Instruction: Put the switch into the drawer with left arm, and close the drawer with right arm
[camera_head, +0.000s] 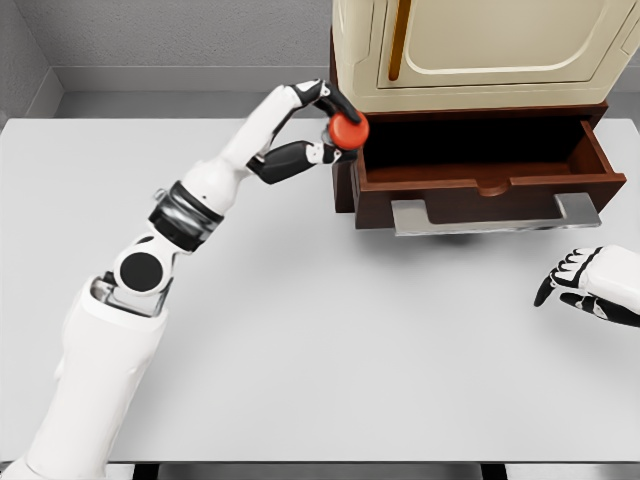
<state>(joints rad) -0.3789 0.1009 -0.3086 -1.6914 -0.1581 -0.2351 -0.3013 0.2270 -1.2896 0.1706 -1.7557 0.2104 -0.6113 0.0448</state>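
Note:
A round red switch (350, 131) is pinched between the thumb and fingers of my left hand (335, 125). The hand holds it in the air at the left rear corner of the open drawer (480, 185). That drawer is dark brown wood with a metal handle (495, 216), pulled out toward me, and its inside looks dark. My right hand (585, 285) hovers low at the right edge of the view, fingers relaxed and holding nothing, in front of and below the drawer's right end.
A cream cabinet (480, 50) stands on the brown drawer unit at the back of the grey table (320, 330). A grey wall runs behind.

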